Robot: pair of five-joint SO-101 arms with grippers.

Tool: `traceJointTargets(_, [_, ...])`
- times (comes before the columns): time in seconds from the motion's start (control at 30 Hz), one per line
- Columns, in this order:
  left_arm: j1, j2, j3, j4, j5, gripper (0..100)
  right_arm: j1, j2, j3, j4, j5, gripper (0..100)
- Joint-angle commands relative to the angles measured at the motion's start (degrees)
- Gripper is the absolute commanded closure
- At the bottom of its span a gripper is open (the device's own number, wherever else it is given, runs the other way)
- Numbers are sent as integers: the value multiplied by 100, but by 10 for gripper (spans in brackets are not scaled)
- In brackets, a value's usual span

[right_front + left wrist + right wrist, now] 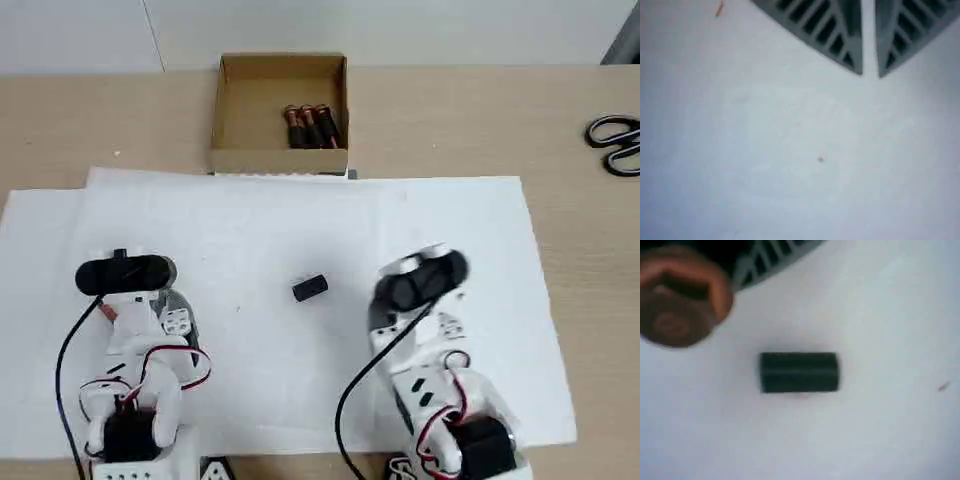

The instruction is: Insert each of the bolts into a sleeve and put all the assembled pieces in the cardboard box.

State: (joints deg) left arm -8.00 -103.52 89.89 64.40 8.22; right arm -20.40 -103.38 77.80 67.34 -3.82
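A black sleeve (310,288) lies on its side on the white paper, between the two arms. In the right wrist view the sleeve (799,372) lies just ahead of my right gripper (715,265), which is shut on a copper-brown bolt (680,305) whose end faces the camera. The right arm (420,280) stands just right of the sleeve. My left gripper (869,60) hangs over bare paper with its grey fingers (840,35) nearly together and nothing between them. The left arm (125,275) stands at the lower left. The cardboard box (240,110) at the back holds three assembled pieces (312,127).
A large white paper sheet (280,220) covers the wooden table's middle. Black scissors (615,145) lie at the far right edge. Cables run down from both arms toward the front edge.
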Motion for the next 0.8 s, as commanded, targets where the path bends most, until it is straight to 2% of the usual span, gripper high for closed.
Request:
traceJointTargets(0.0, [-79, -26, 242, -176, -35, 995, 154, 110, -589, 13, -70, 996])
traceJointTargets(0.1, [-70, -35, 251, -176, -26, 995, 189, 743, -1099, 4, -97, 996])
traceJointTargets(0.23, [-70, -26, 251, -176, -26, 995, 189, 2334, -2268, -391, -554, 996])
traceJointTargets(0.37, [-70, -26, 251, -176, -26, 995, 189, 4400, -4044, -725, -651, 996])
traceJointTargets(0.57, [-70, -26, 251, -176, -26, 995, 198, 7327, -6892, -699, -642, 996])
traceJointTargets(0.77, [-70, -26, 251, -176, -26, 995, 286, 9895, -9090, -760, -642, 996])
